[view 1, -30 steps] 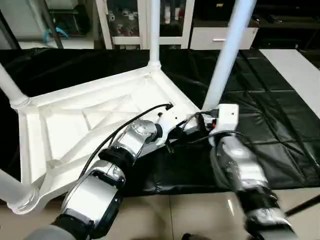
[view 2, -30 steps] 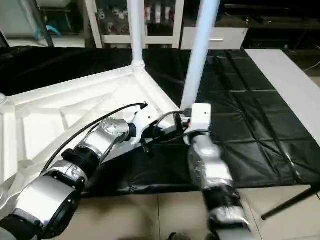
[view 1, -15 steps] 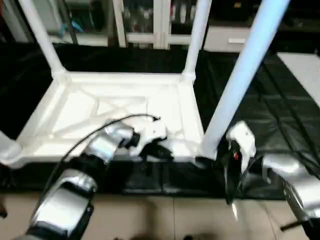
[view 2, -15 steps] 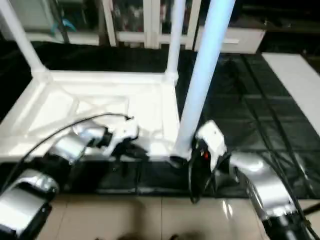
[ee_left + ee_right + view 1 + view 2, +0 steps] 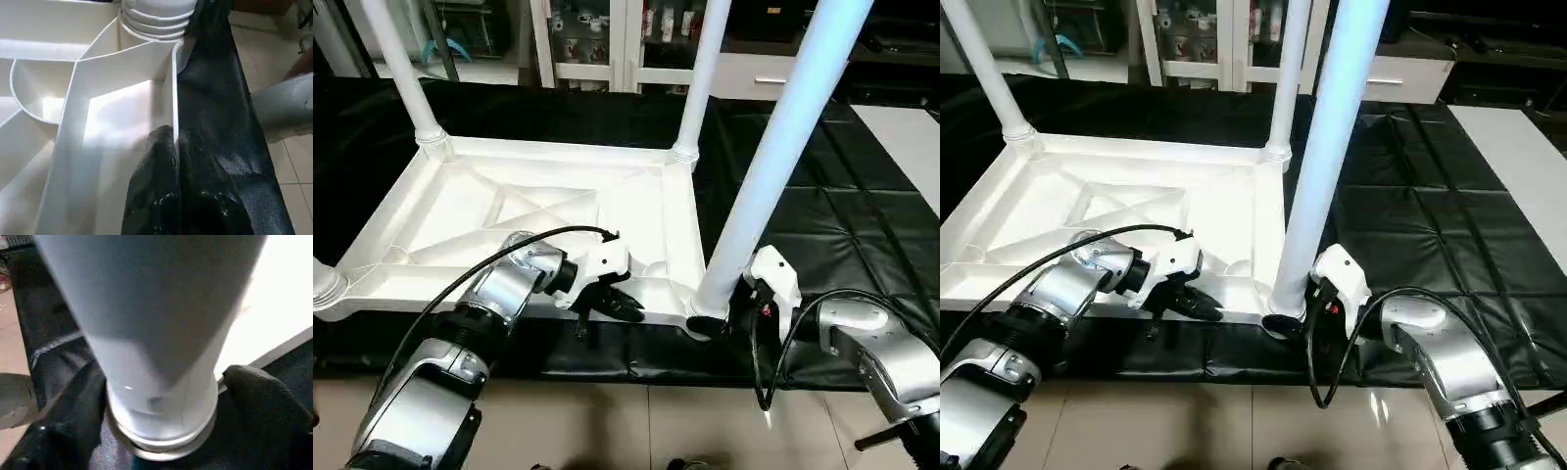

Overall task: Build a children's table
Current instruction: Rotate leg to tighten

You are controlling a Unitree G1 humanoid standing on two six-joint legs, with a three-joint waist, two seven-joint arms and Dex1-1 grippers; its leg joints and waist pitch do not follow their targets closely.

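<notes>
the children's table (image 5: 538, 211) is laid upside down on the black mat (image 5: 822, 215) so legs can be socketed. its near rim is pinched by the closed left gripper (image 5: 607, 305) for bracing, while the near-right leg (image 5: 773, 166) is straddled by the right gripper (image 5: 729, 318), whether gripped can't be told. since 1 second ago the table's been squared up.

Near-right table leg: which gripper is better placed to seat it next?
Right. The right gripper straddles the base of the near-right leg at its socket, while the left gripper is clamped on the tabletop's near rim, steadying it.
</notes>
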